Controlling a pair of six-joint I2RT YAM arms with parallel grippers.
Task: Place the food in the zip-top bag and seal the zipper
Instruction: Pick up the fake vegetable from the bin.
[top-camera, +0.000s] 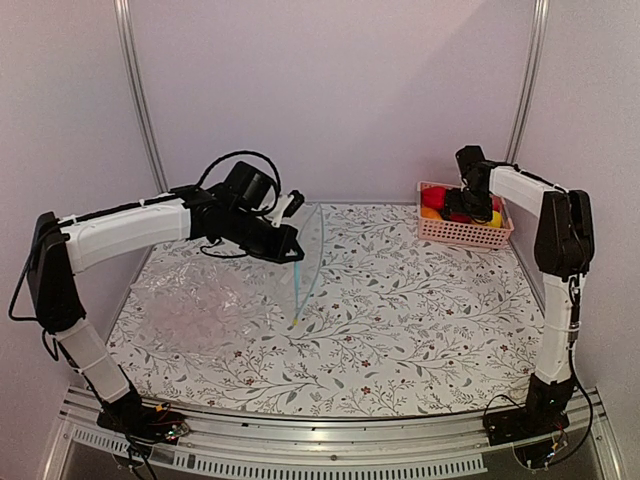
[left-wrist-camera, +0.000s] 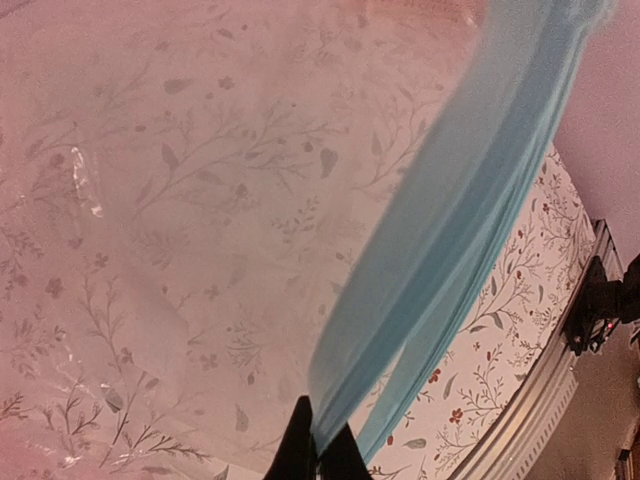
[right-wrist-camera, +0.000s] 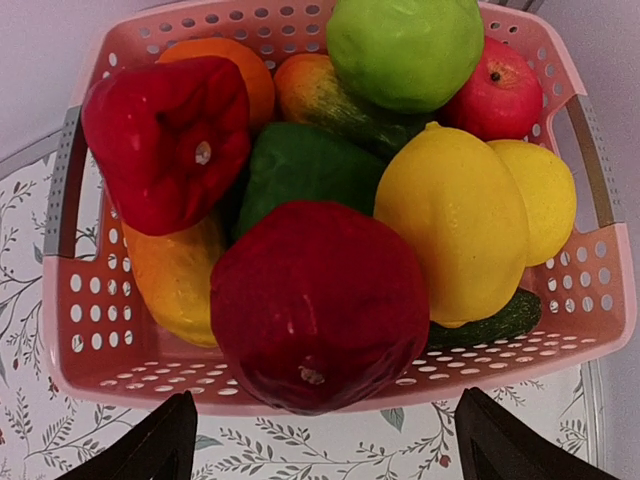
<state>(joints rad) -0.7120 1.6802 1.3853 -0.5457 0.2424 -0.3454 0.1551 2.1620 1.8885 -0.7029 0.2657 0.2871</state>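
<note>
– While the zip-top bag (top-camera: 310, 255) is held up over the bench (top-camera: 420, 330) by its zipper (left-wrist-camera: 450, 230), how is it expected to handle?
– Light, limp and slippery, it is judged. The stiffer strip is best pinched, as is done by the left pincer (left-wrist-camera: 318, 455), clamped on it. The right pincer (right-wrist-camera: 320, 440) is spread wide above the basket (right-wrist-camera: 100, 330) of food (right-wrist-camera: 320, 300).

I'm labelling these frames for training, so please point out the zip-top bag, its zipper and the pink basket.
zip-top bag (top-camera: 311, 250), top external view, on the clear hanging panel.
zipper (left-wrist-camera: 450, 230), left wrist view, middle of the blue-teal strip.
pink basket (right-wrist-camera: 95, 310), right wrist view, on its perforated left wall.
</note>
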